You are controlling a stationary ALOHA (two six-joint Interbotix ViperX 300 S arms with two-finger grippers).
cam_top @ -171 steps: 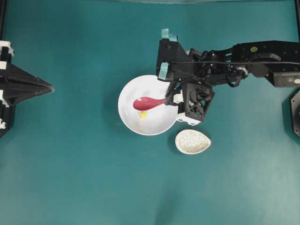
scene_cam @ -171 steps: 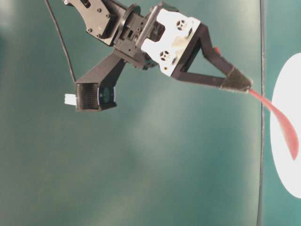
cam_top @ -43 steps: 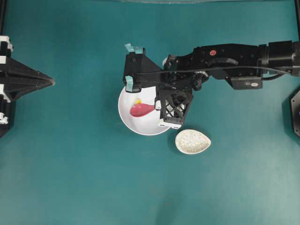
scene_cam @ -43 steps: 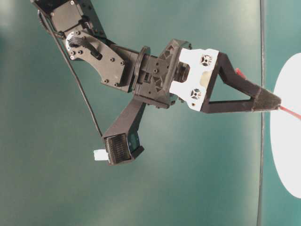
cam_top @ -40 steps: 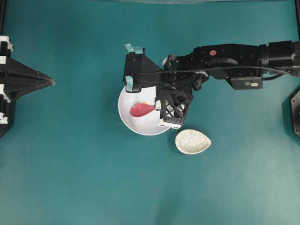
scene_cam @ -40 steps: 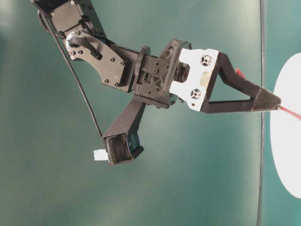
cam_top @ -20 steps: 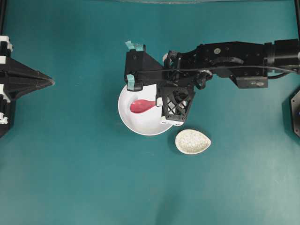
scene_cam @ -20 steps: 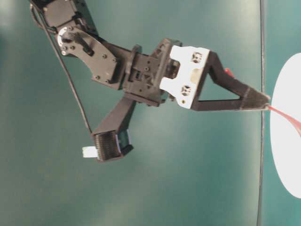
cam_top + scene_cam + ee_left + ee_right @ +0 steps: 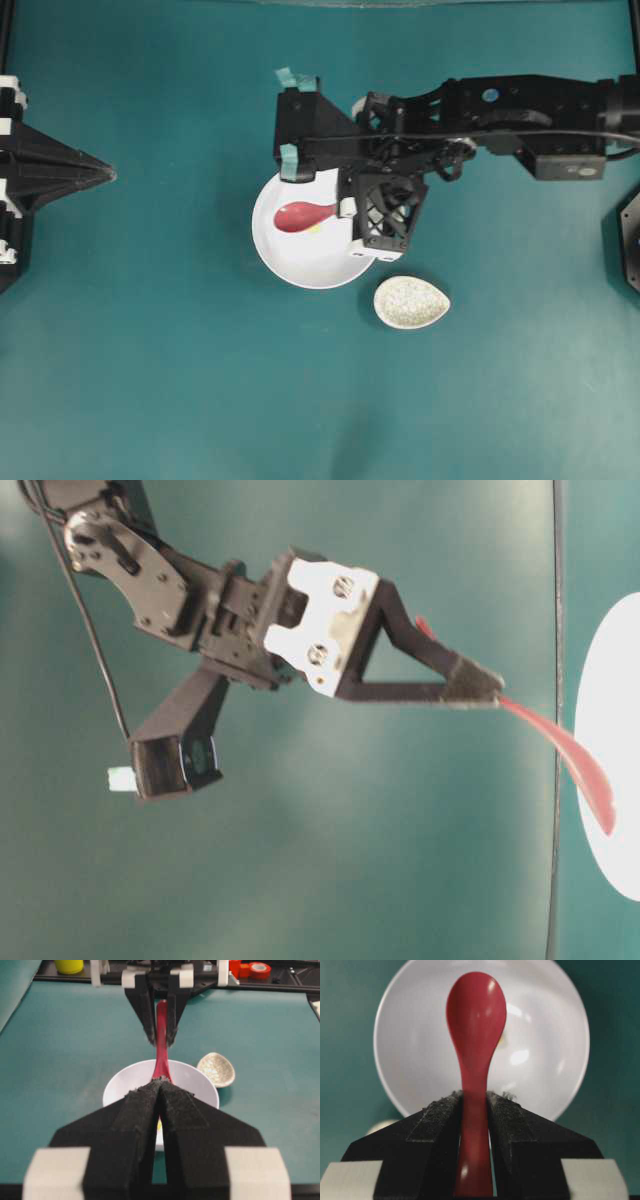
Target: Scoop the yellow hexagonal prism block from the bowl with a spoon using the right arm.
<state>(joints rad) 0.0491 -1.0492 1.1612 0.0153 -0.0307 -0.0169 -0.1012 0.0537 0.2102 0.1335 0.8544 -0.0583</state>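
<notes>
Nearby, speckled dish (image 9: pixel 411 302) beside bowl (image 9: pixel 300 262).

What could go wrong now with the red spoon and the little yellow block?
1. The yellow block peeks out beside the spoon, not in its empty scoop, so the scoop may have missed it.
2. The right gripper pinches only the spoon's handle, so pushing on the bowl might twist it.
3. The tiny block could slide away on the smooth bowl.

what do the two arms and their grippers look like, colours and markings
Both are black. The right arm has teal tape tabs, a thin black cable along it, a white plate with screws behind the right gripper, and a lattice camera bracket. The left gripper has rough black padded fingers and white blocks at their base.
</notes>
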